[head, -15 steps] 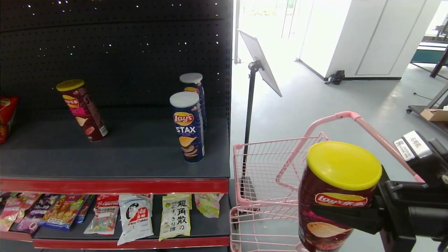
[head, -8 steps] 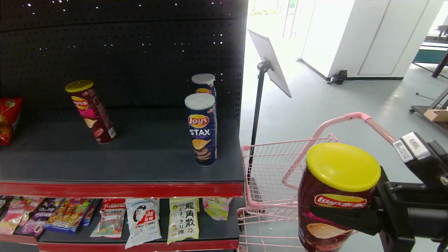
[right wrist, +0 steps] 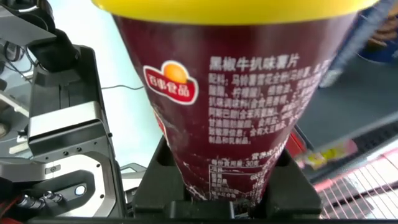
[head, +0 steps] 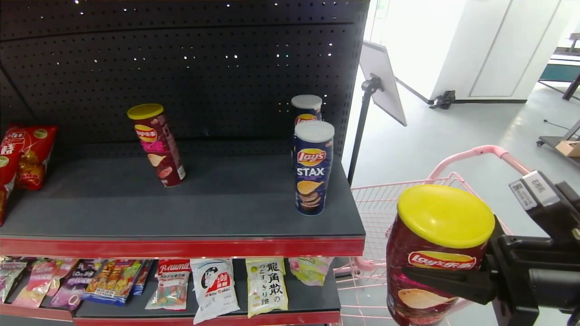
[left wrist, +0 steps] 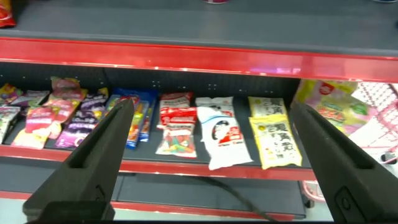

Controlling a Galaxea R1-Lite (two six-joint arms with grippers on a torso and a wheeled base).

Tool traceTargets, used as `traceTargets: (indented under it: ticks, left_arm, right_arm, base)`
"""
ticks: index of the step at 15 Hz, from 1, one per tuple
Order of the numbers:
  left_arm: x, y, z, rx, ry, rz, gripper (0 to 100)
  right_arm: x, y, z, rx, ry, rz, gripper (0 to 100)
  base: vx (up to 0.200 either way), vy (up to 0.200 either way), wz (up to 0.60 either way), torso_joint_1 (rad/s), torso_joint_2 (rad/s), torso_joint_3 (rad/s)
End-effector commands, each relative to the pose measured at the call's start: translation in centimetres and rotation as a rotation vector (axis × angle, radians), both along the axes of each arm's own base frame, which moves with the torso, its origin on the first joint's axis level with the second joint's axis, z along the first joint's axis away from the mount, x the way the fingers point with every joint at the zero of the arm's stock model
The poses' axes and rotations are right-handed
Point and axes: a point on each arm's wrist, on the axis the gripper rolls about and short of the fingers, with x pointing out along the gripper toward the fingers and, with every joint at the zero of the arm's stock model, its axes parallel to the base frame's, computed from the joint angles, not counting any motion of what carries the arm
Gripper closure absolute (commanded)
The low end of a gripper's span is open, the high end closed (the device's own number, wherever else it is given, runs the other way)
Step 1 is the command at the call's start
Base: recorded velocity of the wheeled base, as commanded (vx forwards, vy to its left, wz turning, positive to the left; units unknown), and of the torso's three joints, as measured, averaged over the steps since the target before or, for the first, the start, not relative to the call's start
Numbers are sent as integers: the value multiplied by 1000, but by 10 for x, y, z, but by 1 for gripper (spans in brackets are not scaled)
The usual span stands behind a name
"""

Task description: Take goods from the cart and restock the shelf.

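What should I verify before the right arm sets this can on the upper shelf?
1. Grip: right pincer shut on held can, upright: ok.
2. Landing spot: bare upper shelf between maroon can and front blue can: ok.
3. Straight path: front blue can likely in the way: not ok.
4. Clearance over the shelf's red lip: cannot tell.
5. Left pincer open, empty: ok.

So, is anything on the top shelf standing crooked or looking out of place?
No. The dark red can with the yellow lid on the shelf stands upright, as do the front blue can and the rear blue can. Nothing looks spilled or damaged.
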Motion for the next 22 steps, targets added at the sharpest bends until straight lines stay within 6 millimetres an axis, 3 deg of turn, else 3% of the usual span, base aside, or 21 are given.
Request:
traceTargets:
  ticks: [1, 20, 22]
  left_arm:
    - [0, 0, 0, 0, 1, 0, 0]
    - [0, 0, 0, 1, 1, -1, 0]
    - [0, 0, 0, 3, 1, -1, 0]
  right_arm:
    - [0, 0, 1, 2, -4, 2, 100]
    - [-2, -1, -3, -4, 7, 2, 100]
    - [-2, -1, -5, -7, 12, 2, 100]
  base:
    - [0, 200, 0, -7, -2, 2]
    - [0, 200, 0, 4, 2, 2]
    - [0, 0, 0, 0, 0, 0]
